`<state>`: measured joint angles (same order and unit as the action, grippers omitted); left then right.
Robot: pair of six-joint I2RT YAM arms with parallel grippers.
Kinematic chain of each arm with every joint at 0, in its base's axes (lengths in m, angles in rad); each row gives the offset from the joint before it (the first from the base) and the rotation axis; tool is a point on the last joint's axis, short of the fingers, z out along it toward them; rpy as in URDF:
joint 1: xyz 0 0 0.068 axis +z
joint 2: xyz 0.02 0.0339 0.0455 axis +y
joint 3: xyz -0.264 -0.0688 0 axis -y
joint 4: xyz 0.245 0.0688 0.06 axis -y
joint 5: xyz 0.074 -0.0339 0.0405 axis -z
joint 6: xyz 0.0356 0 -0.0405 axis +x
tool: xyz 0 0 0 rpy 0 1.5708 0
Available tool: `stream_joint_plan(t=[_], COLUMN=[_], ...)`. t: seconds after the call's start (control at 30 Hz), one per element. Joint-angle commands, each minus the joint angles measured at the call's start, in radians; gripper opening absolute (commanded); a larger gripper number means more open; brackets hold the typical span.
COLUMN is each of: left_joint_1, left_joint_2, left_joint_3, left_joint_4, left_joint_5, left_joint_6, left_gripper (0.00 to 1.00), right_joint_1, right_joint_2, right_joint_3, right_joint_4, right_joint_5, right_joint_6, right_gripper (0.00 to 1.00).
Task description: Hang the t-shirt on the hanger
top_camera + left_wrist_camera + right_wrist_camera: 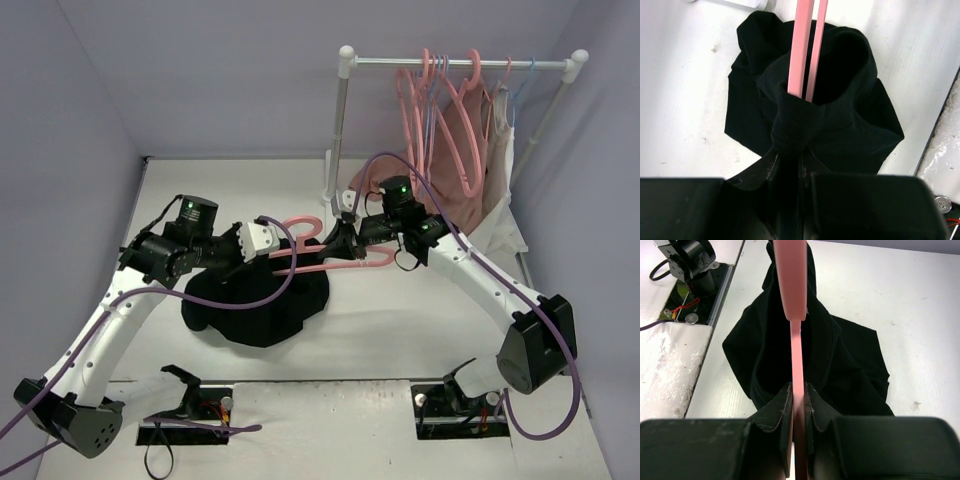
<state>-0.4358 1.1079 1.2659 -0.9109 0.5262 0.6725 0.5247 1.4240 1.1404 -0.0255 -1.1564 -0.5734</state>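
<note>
The black t-shirt [258, 305] lies bunched on the white table, with one part lifted. My left gripper [283, 250] is shut on a gathered fold of it, seen close in the left wrist view [789, 152]. The pink hanger [330, 262] is held level above the shirt, its hook [300, 222] pointing toward the back. My right gripper [345, 243] is shut on the hanger, its fingers pinching the thin pink bar in the right wrist view [798, 390]. In the left wrist view, the hanger's arm [802, 50] enters an opening of the t-shirt [850, 125]. The shirt [850, 365] lies below the hanger [791, 280].
A white clothes rack [460, 62] stands at the back right with several pink hangers [440, 100], thin pale-blue hangers [530, 70], a dusty-pink garment [465, 160] and a white garment [500, 200]. Its left post [338, 150] stands just behind my right gripper. The arm bases [190, 400] sit at the near edge.
</note>
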Motion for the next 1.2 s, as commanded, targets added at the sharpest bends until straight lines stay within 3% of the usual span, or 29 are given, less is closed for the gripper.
stream_joint_plan(t=[0.0, 0.43, 0.8, 1.17], left_joint_1=[0.008, 0.008, 0.008, 0.008], left_joint_2=[-0.016, 0.027, 0.057, 0.075], left_joint_3=[0.023, 0.058, 0.081, 0.109], left_joint_4=[0.060, 0.060, 0.060, 0.060], left_joint_5=[0.135, 0.252, 0.270, 0.326], left_joint_6=[-0.004, -0.019, -0.030, -0.033], left_gripper=[0.00, 0.01, 0.15, 0.18], right_joint_1=[0.009, 0.014, 0.032, 0.063], right_joint_2=[-0.008, 0.000, 0.017, 0.046], right_joint_3=[0.037, 0.070, 0.088, 0.132], right_joint_4=[0.072, 0.073, 0.075, 0.075], right_joint_5=[-0.100, -0.124, -0.115, -0.104], right_joint_6=[0.005, 0.018, 0.023, 0.030], right_gripper=[0.00, 0.00, 0.00, 0.00])
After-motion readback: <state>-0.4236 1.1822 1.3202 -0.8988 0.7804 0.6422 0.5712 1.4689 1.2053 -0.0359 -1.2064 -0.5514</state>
